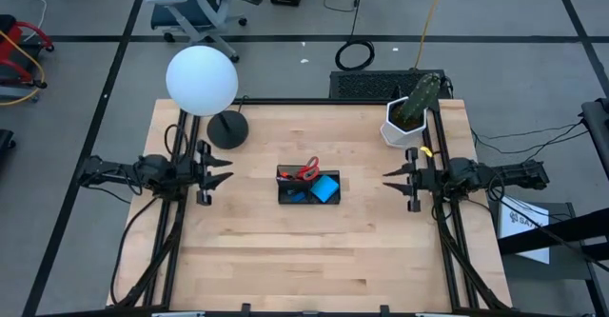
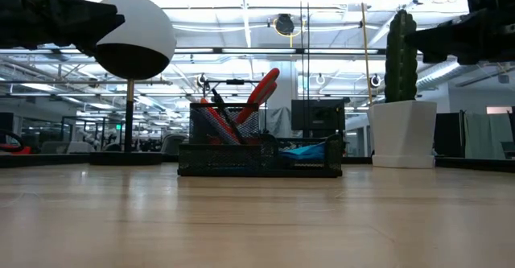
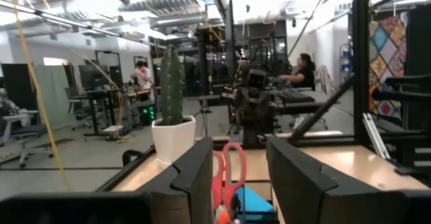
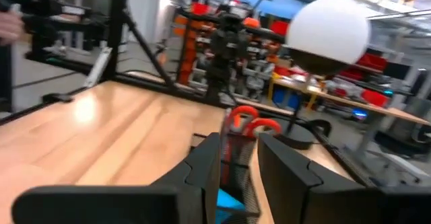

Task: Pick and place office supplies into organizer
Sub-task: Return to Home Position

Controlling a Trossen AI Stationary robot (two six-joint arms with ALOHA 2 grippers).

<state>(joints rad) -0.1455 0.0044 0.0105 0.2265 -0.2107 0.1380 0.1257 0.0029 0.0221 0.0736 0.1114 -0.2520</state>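
The black mesh organizer (image 1: 307, 186) (image 2: 259, 159) stands at the table's middle. The red-handled scissors (image 1: 306, 170) (image 2: 261, 91) stand blades down in its tall cup, next to thin pens (image 2: 216, 111). A blue note pad (image 1: 326, 188) (image 2: 310, 150) lies in its low compartment. My left gripper (image 1: 221, 171) (image 3: 239, 177) hovers open at the table's left, pointing at the organizer. My right gripper (image 1: 395, 181) (image 4: 239, 163) hovers open at the table's right, facing it too. Both wrist views show the scissors' handles (image 3: 229, 170) (image 4: 246, 123) between the fingers, farther off. I make out no eraser.
A white globe lamp (image 1: 202, 79) on a round black base (image 1: 227, 128) stands at the far left. A white potted cactus (image 1: 411, 112) stands at the far right corner. Bare wood (image 1: 304, 260) spreads in front of the organizer. People show in the room beyond.
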